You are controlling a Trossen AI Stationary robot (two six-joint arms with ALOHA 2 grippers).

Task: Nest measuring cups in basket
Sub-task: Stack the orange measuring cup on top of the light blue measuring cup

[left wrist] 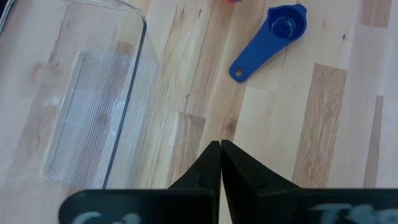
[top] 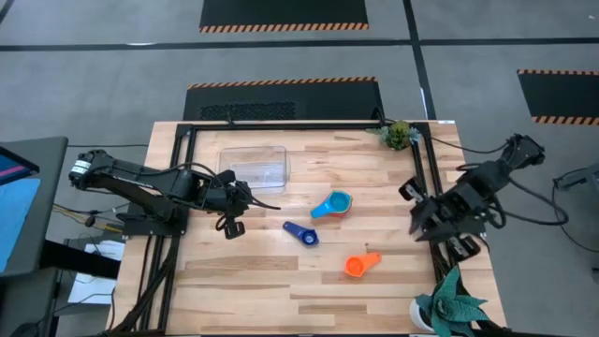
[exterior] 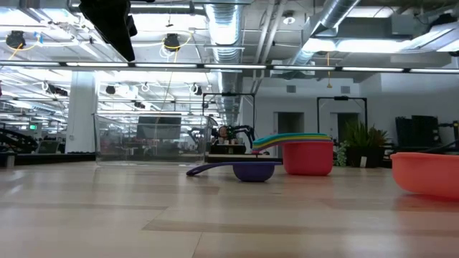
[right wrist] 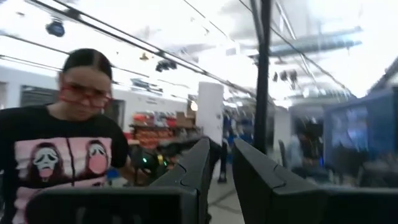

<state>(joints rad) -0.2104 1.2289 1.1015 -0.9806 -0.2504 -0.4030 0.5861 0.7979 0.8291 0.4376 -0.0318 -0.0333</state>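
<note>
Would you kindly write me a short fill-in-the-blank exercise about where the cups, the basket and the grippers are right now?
1. The clear basket holds ____ cups.
2. The cup lying alone nearest the right arm's side of the table, the orange cup, is coloured ____.
3. The dark blue cup lies between the nested stack and the ____ gripper.
4. The left gripper's fingers are ____.

Missing words: no; orange; left; shut
</note>
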